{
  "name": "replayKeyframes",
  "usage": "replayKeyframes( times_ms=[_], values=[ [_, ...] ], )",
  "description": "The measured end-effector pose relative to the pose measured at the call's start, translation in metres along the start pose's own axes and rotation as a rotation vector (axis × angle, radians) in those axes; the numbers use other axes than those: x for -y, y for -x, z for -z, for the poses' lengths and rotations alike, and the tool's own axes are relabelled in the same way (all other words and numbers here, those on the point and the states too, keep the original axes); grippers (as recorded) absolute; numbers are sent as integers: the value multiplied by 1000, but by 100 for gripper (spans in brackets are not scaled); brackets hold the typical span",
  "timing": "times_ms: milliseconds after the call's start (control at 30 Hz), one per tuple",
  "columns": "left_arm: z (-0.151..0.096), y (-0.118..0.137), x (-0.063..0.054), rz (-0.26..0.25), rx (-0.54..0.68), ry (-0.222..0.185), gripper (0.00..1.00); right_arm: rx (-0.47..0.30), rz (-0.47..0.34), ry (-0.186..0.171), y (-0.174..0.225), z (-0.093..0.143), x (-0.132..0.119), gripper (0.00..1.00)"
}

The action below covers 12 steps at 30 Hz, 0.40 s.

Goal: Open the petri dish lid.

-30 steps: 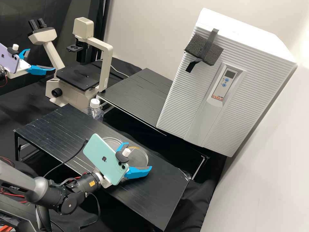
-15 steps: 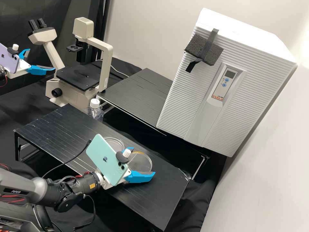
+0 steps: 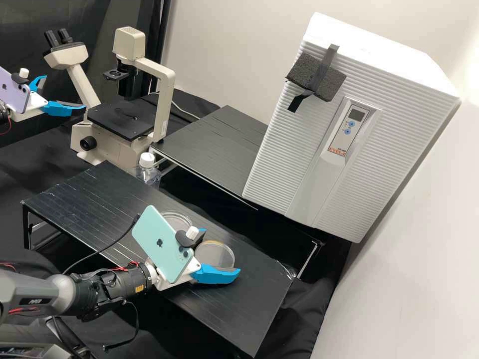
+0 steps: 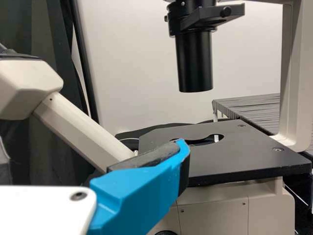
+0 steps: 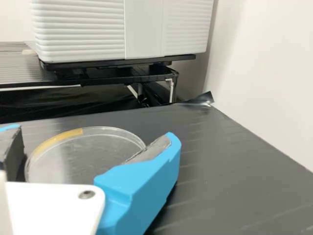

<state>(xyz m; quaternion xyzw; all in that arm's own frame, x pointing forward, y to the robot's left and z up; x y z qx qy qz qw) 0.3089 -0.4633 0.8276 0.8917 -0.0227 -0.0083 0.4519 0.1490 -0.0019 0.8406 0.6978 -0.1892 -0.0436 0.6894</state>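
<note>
Petri dish [image 3: 215,253] (clear, with an amber band [image 5: 63,137] along its rim) lay on the tabletop [image 3: 249,309] between the parted fingers [image 3: 215,276] of the right gripper [image 3: 221,251]; whether they touched it could not be told. Another clear dish [image 3: 182,221] lay near it, partly hidden by the phone [image 3: 162,243]. The left gripper [image 3: 65,92] hung near the microscope [image 3: 165,94], its fingers spread apart.

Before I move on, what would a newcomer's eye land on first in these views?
Probably the large white ribbed box, which takes up much of the high view's right side. Next comes the cream and black microscope at its upper left. Nearer the camera, the right tool stands out in bright blue over the black bench, right at a clear round dish piece with a yellowish strip on its rim.
</note>
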Motion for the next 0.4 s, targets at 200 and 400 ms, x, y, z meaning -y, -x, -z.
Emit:
replayKeyframes(
  times_ms=[200, 400],
  values=[
    [0, 0, 0, 0, 0, 0, 100, 23, -82, -87, 5, 6, 2, 100],
    [0, 0, 0, 0, 0, 0, 100, -6, -86, -150, 6, 7, -1, 100]
  ],
)
